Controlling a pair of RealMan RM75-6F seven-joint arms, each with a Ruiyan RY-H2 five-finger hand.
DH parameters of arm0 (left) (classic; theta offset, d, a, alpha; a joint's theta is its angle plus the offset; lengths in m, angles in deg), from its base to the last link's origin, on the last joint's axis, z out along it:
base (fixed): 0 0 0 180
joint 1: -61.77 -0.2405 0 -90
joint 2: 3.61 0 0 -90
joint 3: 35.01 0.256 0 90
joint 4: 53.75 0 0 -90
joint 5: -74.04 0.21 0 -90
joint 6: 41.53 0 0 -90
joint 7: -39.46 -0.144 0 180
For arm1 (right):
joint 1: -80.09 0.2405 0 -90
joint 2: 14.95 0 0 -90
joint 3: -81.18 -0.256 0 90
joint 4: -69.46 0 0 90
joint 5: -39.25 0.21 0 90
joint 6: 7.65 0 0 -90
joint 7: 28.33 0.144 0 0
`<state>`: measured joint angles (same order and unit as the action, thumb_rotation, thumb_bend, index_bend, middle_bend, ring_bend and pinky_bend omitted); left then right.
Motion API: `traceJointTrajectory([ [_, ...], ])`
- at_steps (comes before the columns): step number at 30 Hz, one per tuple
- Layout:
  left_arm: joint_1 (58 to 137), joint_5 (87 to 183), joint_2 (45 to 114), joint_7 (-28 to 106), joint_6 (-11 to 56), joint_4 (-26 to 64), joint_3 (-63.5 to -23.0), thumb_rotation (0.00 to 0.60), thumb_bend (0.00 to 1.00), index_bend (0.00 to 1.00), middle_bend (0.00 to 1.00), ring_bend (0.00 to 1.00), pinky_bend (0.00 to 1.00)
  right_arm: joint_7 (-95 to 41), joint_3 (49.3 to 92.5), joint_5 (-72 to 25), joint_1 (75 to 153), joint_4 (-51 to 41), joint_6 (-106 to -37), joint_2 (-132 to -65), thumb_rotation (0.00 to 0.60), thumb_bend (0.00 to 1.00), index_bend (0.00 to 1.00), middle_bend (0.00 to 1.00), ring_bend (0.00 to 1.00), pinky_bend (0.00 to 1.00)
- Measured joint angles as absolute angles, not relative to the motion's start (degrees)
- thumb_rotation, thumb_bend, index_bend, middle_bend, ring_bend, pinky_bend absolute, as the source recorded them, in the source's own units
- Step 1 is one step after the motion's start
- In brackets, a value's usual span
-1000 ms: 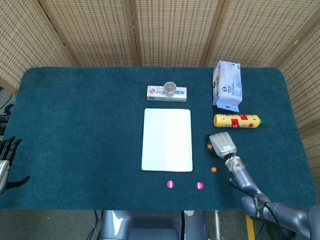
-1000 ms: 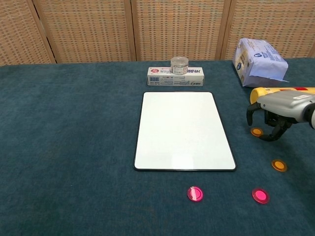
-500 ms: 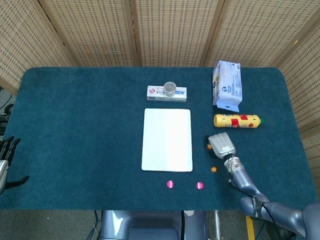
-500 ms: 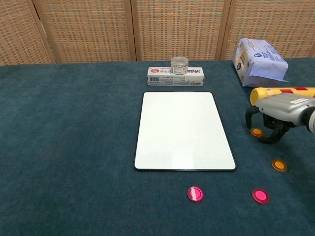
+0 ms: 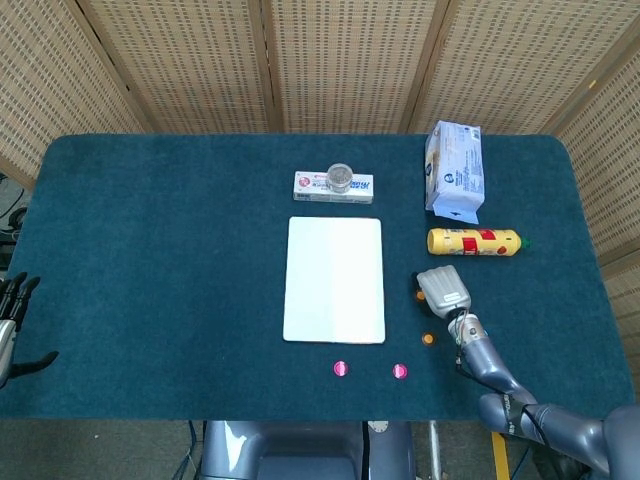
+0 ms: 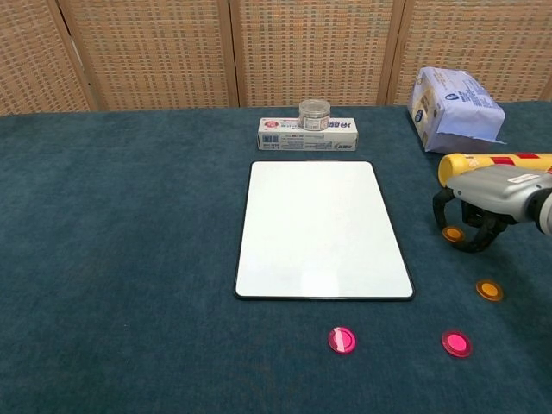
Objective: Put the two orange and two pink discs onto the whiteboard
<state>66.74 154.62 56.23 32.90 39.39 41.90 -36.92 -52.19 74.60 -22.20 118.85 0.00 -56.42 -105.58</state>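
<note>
The right hand (image 6: 483, 211) is at the far orange disc (image 6: 452, 234) right of the whiteboard (image 6: 321, 228), fingers (image 6: 440, 205) curled around it, seemingly gripping it; an off-centre grip could flick it away.

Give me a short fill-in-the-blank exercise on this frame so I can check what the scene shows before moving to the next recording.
1. The whiteboard carries ____ discs so far.
2. The right hand has its fingers curved down around an ____ disc.
3. The two pink discs lie on the cloth between the whiteboard and the table's ____ edge.
4. The small round tin sits on top of a flat ____ behind the whiteboard.

Missing words: no; orange; near; box
</note>
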Motion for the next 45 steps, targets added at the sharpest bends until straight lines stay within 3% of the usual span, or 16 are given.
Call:
traceJointTrajectory([
  [10,66.87,154.54,55.99,33.56,39.2,41.86,-37.01,0.6,0.0,0.0,0.0,0.0,0.0,-54.07,70.83,-20.27,121.72,-8.95,-56.59,-103.05,0.6,0.43,0.54,0.98,0.9,1.0],
  [16,67.01,154.3,55.64,34.69,38.82,41.64,-37.14,0.6,0.0,0.0,0.0,0.0,0.0,-62.47,67.72,-14.53,127.29,-15.88,-56.84,-103.17,0.6,0.42,0.54,0.98,0.9,1.0],
  [26,67.3,154.4,55.19,36.08,37.97,41.13,-36.99,0.6,0.0,0.0,0.0,0.0,0.0,-73.67,66.94,-4.96,136.39,-18.54,-60.09,-112.07,0.6,0.43,0.54,0.98,0.9,1.0],
  [27,67.33,154.41,55.16,36.18,37.95,41.12,-37.01,0.6,0.0,0.0,0.0,0.0,0.0,-74.06,67.11,-4.74,136.85,-18.24,-60.37,-112.8,0.6,0.42,0.52,0.98,0.9,1.0],
  [29,67.36,154.46,55.06,36.41,37.83,41.04,-36.96,0.6,0.0,0.0,0.0,0.0,0.0,-74.51,67.52,-4.25,137.55,-17.52,-60.86,-114.28,0.6,0.39,0.39,0.98,0.9,1.0],
  [31,67.43,154.44,55.01,36.48,37.67,41.0,-36.95,0.6,0.0,0.0,0.0,0.0,0.0,-74.6,67.84,-3.84,138.06,-16.86,-61.12,-115.3,0.6,0.29,0.22,0.98,0.9,1.0],
  [33,67.5,154.27,54.96,36.61,37.55,40.99,-37.0,0.6,0.0,0.0,0.0,0.0,0.0,-74.63,68.08,-3.27,138.4,-16.55,-61.51,-115.7,0.6,0.2,0.14,0.98,0.9,1.0],
  [40,67.65,154.11,54.93,36.49,37.22,40.98,-36.97,0.6,0.0,0.0,0.0,0.0,0.0,-73.49,69.31,-4.41,137.32,-18.94,-63.17,-112.66,0.6,0.21,0.16,0.98,0.9,1.0],
  [45,67.55,154.32,55.05,36.09,37.64,41.12,-36.89,0.6,0.0,0.0,0.0,0.0,0.0,-70.15,72.19,-8.59,134.21,-21.49,-64.04,-107.72,0.6,0.26,0.3,0.98,0.91,1.0],
])
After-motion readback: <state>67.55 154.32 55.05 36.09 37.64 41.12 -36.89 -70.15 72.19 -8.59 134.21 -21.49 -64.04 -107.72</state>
